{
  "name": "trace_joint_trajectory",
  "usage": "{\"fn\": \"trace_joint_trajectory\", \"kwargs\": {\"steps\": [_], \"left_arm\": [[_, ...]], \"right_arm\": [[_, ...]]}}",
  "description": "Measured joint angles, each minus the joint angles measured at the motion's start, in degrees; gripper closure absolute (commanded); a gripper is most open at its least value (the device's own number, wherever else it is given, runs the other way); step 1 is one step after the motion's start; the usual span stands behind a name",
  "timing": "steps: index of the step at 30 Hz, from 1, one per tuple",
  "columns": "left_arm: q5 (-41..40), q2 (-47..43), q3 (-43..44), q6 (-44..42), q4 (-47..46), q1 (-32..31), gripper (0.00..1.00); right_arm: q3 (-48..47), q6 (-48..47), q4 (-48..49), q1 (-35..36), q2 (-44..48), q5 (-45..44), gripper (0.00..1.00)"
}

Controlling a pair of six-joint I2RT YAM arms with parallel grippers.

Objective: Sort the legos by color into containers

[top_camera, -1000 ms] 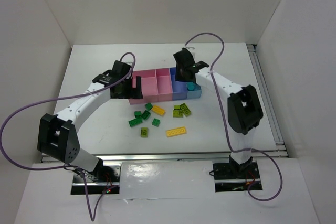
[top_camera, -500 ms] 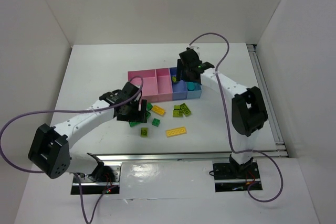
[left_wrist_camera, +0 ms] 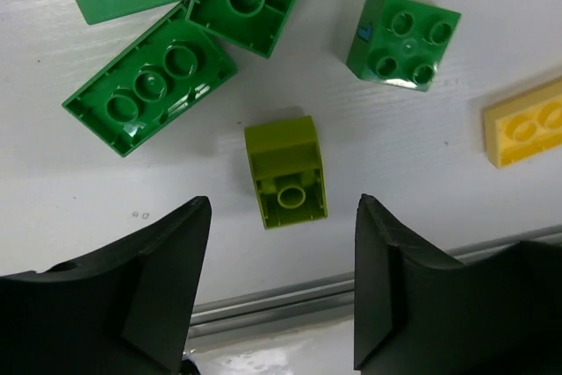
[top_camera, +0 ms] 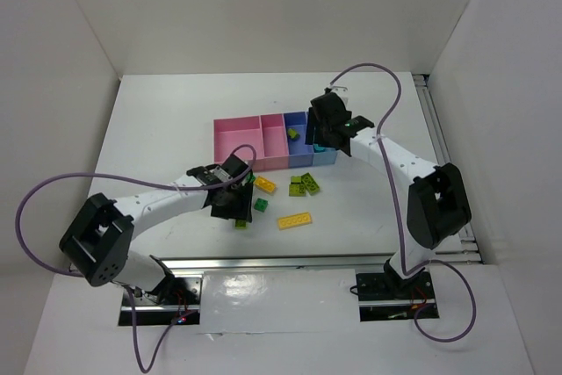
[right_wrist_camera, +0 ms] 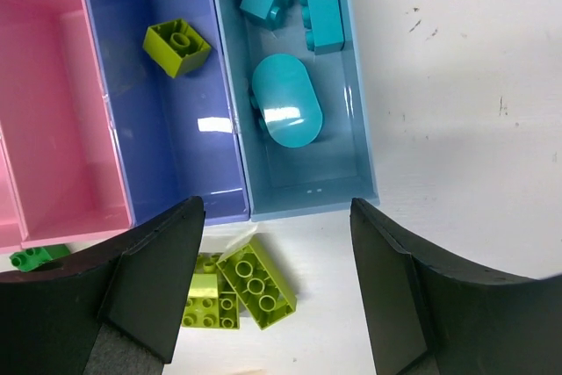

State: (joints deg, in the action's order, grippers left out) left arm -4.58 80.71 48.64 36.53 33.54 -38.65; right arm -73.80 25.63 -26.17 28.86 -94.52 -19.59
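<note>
White desk. Left tool, spread, straddles a small lime-green studded plastic brick lying at six o'clock of a dark-green brick. This looks like the pick step, so next comes lowering and pinching. Right tool, spread and empty, hovers over the narrow light blue plastic compartment.

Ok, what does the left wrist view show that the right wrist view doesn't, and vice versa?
Only left wrist: a small lime green plastic brick lying between the open fingers of the left hand, four dark green studded bricks beyond it, and a yellow brick at the edge.
Only right wrist: the plastic tray's pink compartment, purple-blue compartment holding one lime brick, light blue compartment holding three cyan pieces, seen past the open right hand.
Both: the white tabletop and an open, empty hand.
</note>
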Motion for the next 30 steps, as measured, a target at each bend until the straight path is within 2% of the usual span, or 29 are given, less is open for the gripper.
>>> {"fn": "trace_joint_trajectory", "kwargs": {"steps": [5, 7, 9, 12, 15, 17, 24, 30], "left_arm": [[0.0, 3.6, -0.1, 0.0, -2.0, -0.3, 0.37], [0.0, 4.7, -0.1, 0.1, -2.5, -0.3, 0.47], [0.0, 5.5, -0.2, 0.0, -2.7, -0.3, 0.64], [0.0, 5.8, 0.0, -0.2, -2.7, -0.3, 0.77], [0.2, 5.8, 1.3, -0.6, -1.4, -0.3, 0.84], [0.3, 5.8, 3.9, -1.0, 0.6, -0.4, 0.84], [0.4, 7.4, 24.2, -4.7, 4.9, 0.3, 0.83], [0.5, 21.6, 46.7, -6.7, 4.8, 2.0, 0.83]], "right_arm": [[0.4, 0.0, 0.0, 0.0, 0.0, 0.0, 0.26], [0.8, 0.0, 0.0, 0.0, 0.0, 0.0, 0.26], [1.4, 0.0, 0.0, 0.0, 0.0, -0.1, 0.26], [2.2, 0.0, 0.0, 0.0, 0.2, -0.2, 0.26], [2.5, 0.0, 0.0, 0.0, 0.7, -0.4, 0.26], [3.0, 0.0, -0.1, -0.3, 1.6, -0.6, 0.26], [6.7, 0.0, -0.3, -1.1, 8.3, -0.5, 0.24], [12.8, 1.1, -1.6, -1.1, 13.4, 1.2, 0.23]]}}
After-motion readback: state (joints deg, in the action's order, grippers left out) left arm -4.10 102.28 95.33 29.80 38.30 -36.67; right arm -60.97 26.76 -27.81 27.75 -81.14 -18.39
